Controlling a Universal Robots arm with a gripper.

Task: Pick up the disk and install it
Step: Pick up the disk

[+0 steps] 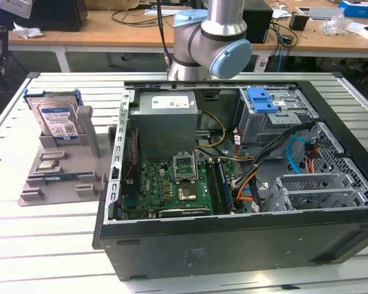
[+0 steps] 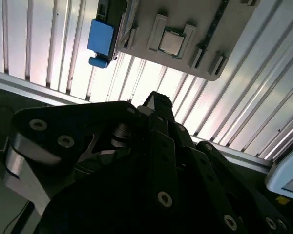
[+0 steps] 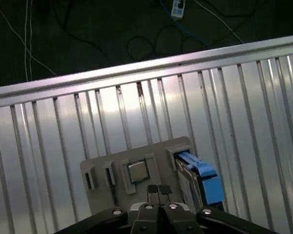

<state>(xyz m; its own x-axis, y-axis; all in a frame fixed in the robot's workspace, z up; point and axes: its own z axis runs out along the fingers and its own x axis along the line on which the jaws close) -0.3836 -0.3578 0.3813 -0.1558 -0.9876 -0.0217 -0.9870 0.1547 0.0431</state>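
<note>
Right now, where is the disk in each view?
Exterior view: disk upright in the grey holder, at the exterior view's left.
Second wrist view: disk edge-on, at the holder's end.
First wrist view: disk edge-on, at the holder's end.
Shared landmark: the chip set in the holder.

Silver-metal disk [image 1: 54,119] framed in blue plastic — ribbed, glossy metal table [image 1: 46,242].

Arm [image 1: 211,37] cut off at exterior view's top; disk [image 1: 55,118] btm hidden in holder [image 1: 60,144].
</note>
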